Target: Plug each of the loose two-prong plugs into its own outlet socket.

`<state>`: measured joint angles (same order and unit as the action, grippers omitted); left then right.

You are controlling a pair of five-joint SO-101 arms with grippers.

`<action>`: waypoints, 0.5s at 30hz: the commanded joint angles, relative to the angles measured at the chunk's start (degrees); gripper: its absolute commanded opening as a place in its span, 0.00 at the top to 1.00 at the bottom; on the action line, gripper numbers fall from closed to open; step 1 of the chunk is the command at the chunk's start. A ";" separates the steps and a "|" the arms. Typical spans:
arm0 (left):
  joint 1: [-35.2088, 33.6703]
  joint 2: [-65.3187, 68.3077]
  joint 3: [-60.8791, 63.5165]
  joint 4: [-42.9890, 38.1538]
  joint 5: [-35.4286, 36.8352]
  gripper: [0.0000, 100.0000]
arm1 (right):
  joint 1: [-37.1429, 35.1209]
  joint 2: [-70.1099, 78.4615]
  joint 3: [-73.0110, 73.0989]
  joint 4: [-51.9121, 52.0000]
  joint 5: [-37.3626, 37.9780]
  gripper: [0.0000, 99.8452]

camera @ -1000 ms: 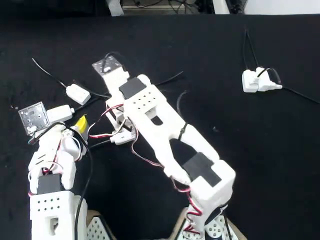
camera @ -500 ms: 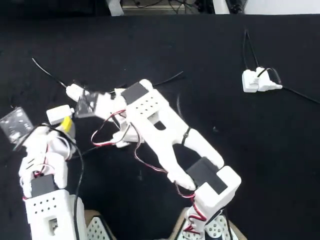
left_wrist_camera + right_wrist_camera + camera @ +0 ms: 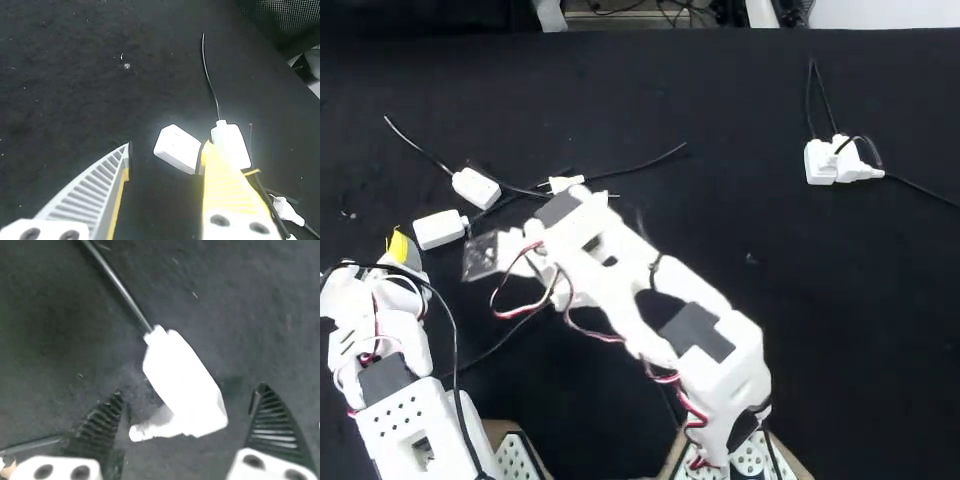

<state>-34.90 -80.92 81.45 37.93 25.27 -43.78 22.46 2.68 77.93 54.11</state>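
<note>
Two white socket blocks lie at the table's left: one (image 3: 477, 187) on a thin black cable, the other (image 3: 440, 228) nearer the front. A loose two-prong plug (image 3: 565, 183) lies on its cable right of them. My left gripper (image 3: 400, 245), with yellow tape on one finger, is open just short of both blocks (image 3: 175, 148) (image 3: 231, 145). My right gripper (image 3: 482, 256) hovers open over a white block on a black cable (image 3: 182, 382), one finger on each side and neither touching it. At the far right a plug sits in another socket block (image 3: 835, 160).
Black cables trail across the black table around the blocks (image 3: 630, 165). The right arm's white body (image 3: 640, 290) stretches diagonally from the front centre to the left. The table's middle and right hold little besides the far socket's cable (image 3: 920, 188).
The right arm moved toward the front, bringing its gripper down near the front block. The left arm drew back toward the front left corner.
</note>
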 commanded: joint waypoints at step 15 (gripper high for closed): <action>-0.75 -0.35 -3.56 -0.26 0.62 0.77 | 5.80 1.45 -4.53 2.81 0.62 0.99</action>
<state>-35.34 -80.92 81.45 37.93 25.27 -40.97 26.77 1.45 78.29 59.21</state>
